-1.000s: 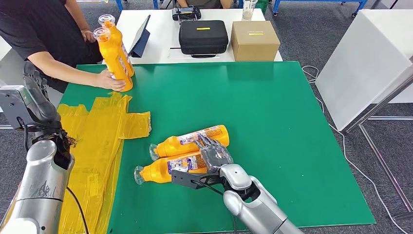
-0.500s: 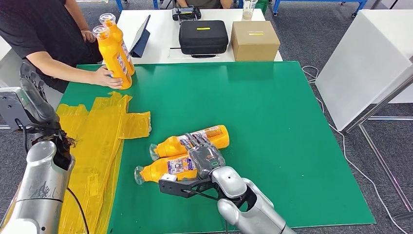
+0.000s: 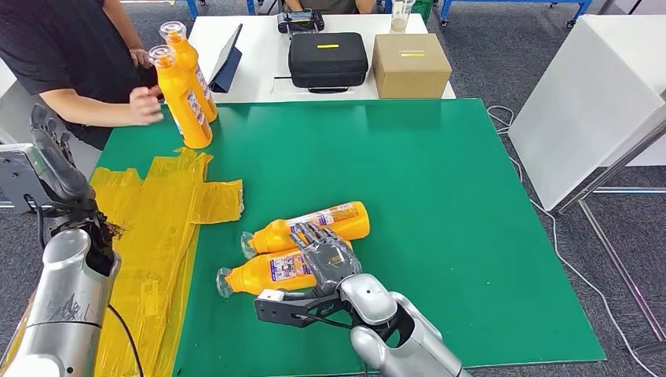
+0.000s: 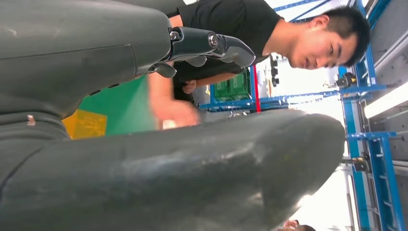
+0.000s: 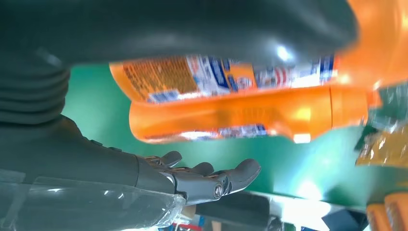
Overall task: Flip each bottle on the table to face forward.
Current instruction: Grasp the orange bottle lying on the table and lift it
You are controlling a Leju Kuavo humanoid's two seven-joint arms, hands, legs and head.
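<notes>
The right hand [image 3: 326, 253] is held over the base end of the nearer bottle [image 3: 267, 272], which lies on its side on the green bench [image 3: 440, 188] with its cap toward the yellow plastic sheet [image 3: 161, 212]. Compared with a second ago, the hand has been drawn leftward and higher over that bottle, so more of the body is now covered by it. In the right wrist view the fingers [image 5: 211, 175] are seen spread on one side of the orange body and the thumb on the other, with green showing between fingers and bottle; the hand is therefore judged open, not yet closed on anything. A second lying bottle [image 3: 314, 224] rests just beyond, touching or nearly touching the first, and neither has been shifted. At the far left corner, two upright bottles [image 3: 182, 86] stand together; the person's hand [image 3: 145, 106], which was pressed against them a second ago, has been lifted off and is now held apart from them. The left hand [image 3: 49, 153] is raised beside the bench with its fingers extended, holding nothing. From this it is judged that the grasp of the nearer bottle is about to be made, and that both lying bottles remain to be turned.
</notes>
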